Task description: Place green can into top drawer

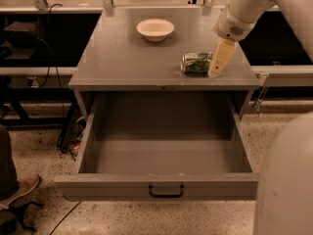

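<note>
Cream-coloured plastic is all that shows of the claw (pixel 215 71): one pale, tapering piece slanting down and to the left from a white wrist, with its tip low over the grey tabletop (pixel 122 58). From here I cannot tell whether the claw is spread or closed, and nothing can be seen in its hold. The tip sits right at the right-hand end of the green can (pixel 195 63); whether it touches the can I cannot say.

The can lies on its side on the tabletop, near the front edge and toward the right corner, with only a narrow strip of bare surface between it and that edge. To the right of the claw there is a little more tabletop before the side edge. The white arm (pixel 247 6) comes in from the upper right.

Further back, near the middle of the tabletop, stands a white bowl (pixel 155 29), well apart from the can, with plenty of bare grey metal on the left.

Directly below the front edge, the top drawer (pixel 122 186) is pulled far out, its deep grey inside open from above, and its black handle (pixel 166 191) is at the middle of the front panel. The can lies above the drawer's back right part. A rounded white part of the robot (pixel 288 180) fills the lower right corner, just beside the drawer's right front corner.
</note>
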`<state>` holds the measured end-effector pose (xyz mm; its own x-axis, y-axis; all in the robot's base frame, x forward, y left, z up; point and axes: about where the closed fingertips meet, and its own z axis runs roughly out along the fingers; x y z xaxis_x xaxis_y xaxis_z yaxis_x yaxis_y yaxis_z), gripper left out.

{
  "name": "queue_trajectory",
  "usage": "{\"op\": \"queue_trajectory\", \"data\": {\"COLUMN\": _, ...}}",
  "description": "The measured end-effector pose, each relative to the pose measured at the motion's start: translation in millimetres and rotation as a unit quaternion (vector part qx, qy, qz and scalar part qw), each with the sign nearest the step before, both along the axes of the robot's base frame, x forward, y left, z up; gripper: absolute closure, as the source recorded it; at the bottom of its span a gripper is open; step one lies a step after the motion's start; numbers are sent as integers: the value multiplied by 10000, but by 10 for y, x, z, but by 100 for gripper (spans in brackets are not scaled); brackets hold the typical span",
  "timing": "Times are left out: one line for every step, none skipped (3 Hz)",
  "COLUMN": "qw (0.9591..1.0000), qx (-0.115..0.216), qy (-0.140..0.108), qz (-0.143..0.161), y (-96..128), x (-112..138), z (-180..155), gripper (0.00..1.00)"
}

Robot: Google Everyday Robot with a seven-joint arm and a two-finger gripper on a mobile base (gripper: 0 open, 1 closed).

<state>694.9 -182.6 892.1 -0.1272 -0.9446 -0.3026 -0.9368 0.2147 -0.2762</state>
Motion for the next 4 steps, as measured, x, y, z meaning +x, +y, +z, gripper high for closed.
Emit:
{"op": "queue_trajectory", "data": {"qw": 9998, "qx": -35, "qy": 177, "qz": -16, "y": 38, "x": 168, "z": -208, "gripper": 0}}
{"op": "queue_trajectory", "data": {"qw": 9991, "qx": -60, "qy": 426, "qz": 6, "y": 98, "x": 274, "z": -452, "gripper": 21}}
{"op": "queue_trajectory", "data": {"qw": 9985, "qx": -70, "qy": 538, "qz": 26, "y": 121, "x": 304, "z": -546, "gripper": 44}}
{"op": "queue_trajectory", "data": {"qw": 9981, "qx": -74, "qy": 609, "qz": 44, "y": 139, "x": 310, "z": -575, "gripper": 67}}
